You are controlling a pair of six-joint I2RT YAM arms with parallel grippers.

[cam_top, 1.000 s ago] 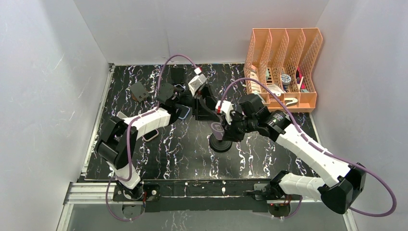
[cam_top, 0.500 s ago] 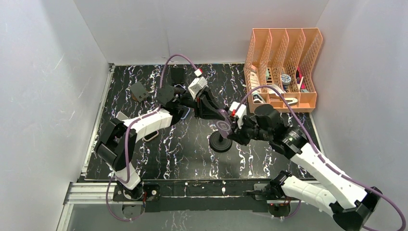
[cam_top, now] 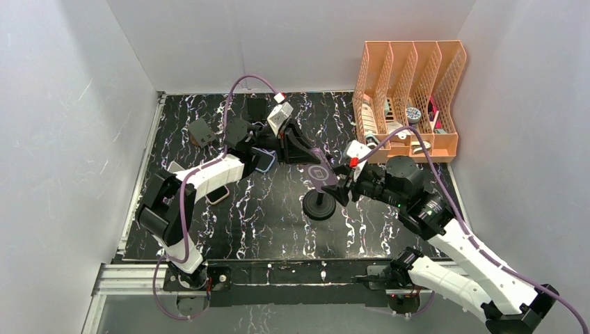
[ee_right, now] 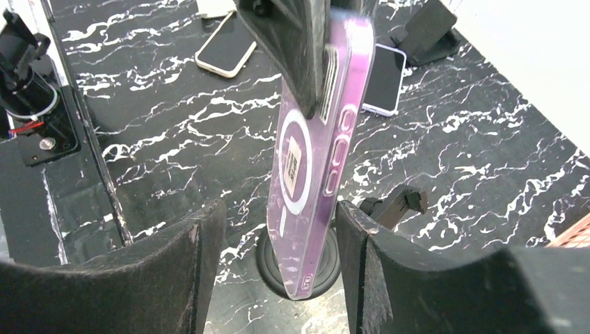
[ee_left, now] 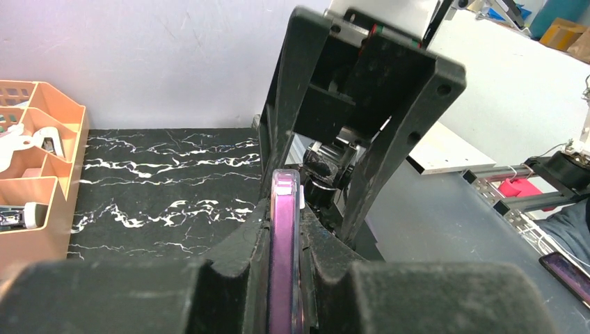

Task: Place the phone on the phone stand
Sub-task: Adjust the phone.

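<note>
A phone (cam_top: 319, 174) in a clear purple case hangs edge-up in the air above the phone stand (cam_top: 319, 207), a black post on a round base. My left gripper (cam_top: 305, 157) is shut on the phone's far end; in the left wrist view the purple edge (ee_left: 285, 202) is pinched between its pads (ee_left: 285, 233). My right gripper (cam_top: 339, 186) is open. Its fingers (ee_right: 209, 236) stand on either side of the phone's lower end (ee_right: 313, 160) with gaps showing. The stand's base (ee_right: 266, 264) lies directly below and its tilted head (ee_right: 398, 204) to the right.
An orange file organiser (cam_top: 410, 97) with small items stands at the back right. Other phones lie flat on the black marbled table (cam_top: 217, 195) (cam_top: 263, 161). Two small black stands (cam_top: 202, 131) (cam_top: 256, 108) sit at the back left.
The left gripper closed on the phone's far end and the right gripper let go and opened. The right arm moved up; the phone rose slightly over the stand.
</note>
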